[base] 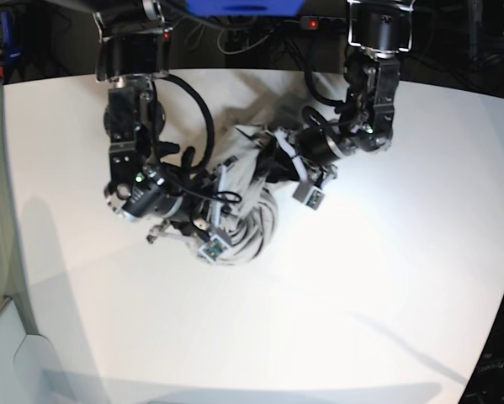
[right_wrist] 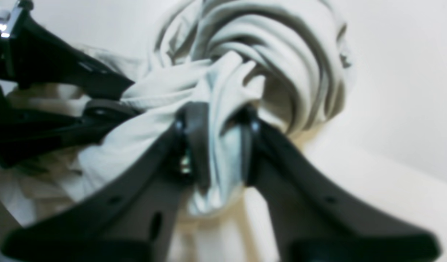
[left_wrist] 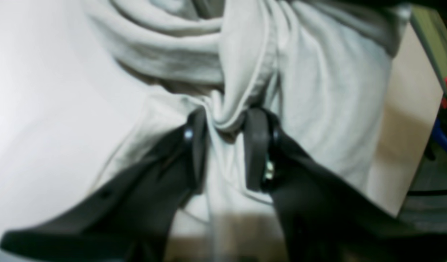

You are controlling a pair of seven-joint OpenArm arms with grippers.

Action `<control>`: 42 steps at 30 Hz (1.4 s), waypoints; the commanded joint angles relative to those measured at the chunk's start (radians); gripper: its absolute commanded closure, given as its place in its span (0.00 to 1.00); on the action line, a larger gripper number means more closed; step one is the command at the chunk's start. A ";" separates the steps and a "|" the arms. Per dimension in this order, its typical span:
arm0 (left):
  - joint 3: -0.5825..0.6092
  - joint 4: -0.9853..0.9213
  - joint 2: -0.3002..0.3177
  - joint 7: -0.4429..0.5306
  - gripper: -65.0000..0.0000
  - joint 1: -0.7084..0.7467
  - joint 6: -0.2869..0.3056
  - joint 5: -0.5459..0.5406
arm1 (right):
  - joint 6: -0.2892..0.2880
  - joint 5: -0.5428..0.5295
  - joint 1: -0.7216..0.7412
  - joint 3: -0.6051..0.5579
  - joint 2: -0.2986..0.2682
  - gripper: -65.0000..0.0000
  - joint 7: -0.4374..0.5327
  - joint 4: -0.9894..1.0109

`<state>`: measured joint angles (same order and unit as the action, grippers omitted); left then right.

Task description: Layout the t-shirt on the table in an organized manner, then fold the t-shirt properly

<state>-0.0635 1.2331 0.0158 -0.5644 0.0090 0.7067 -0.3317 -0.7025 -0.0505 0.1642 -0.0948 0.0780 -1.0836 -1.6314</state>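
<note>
The light grey t-shirt [base: 253, 217] lies bunched in a twisted heap near the middle of the white table [base: 369, 320]. In the left wrist view my left gripper [left_wrist: 226, 145] is shut on a gathered fold of the t-shirt [left_wrist: 318, 91], with cloth squeezed between its dark fingers [left_wrist: 258, 149]. My right gripper [right_wrist: 220, 145] also pinches a wad of the t-shirt [right_wrist: 274, 47], and the other arm's jaws show at its left. In the base view both grippers meet at the heap, the left gripper [base: 275, 158] from the right and the right gripper [base: 225, 183] from the left.
White tabletop [left_wrist: 34, 109] spreads around the heap on all sides. The table's edge [left_wrist: 420, 120] runs close by in the left wrist view, with dark clutter beyond it. Cables and a power strip [base: 319, 23] lie behind the table's far edge.
</note>
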 commanded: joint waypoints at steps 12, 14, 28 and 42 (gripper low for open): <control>-0.017 0.408 0.000 -0.151 0.61 -0.024 -0.009 0.018 | 0.004 -0.012 -0.012 -0.194 -0.030 1.00 0.135 -0.023; -0.046 0.437 0.000 -0.159 0.56 -0.042 -0.009 0.019 | 0.004 -0.015 -0.012 -0.211 -0.048 1.00 0.136 -0.025; 0.027 0.385 0.134 -0.150 0.41 -0.122 -0.009 0.021 | 0.004 -0.009 0.002 -0.240 -0.154 0.99 0.132 -0.062; 0.212 0.348 0.250 -0.030 0.41 -0.129 -0.009 0.021 | 0.004 -0.012 0.071 -0.351 -0.300 0.99 0.125 -0.062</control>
<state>0.1524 1.5650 0.2626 -0.6197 -0.1005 0.6956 -0.2955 -0.7021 -0.0505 0.2203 -0.4515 -0.2211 -0.9756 -1.6737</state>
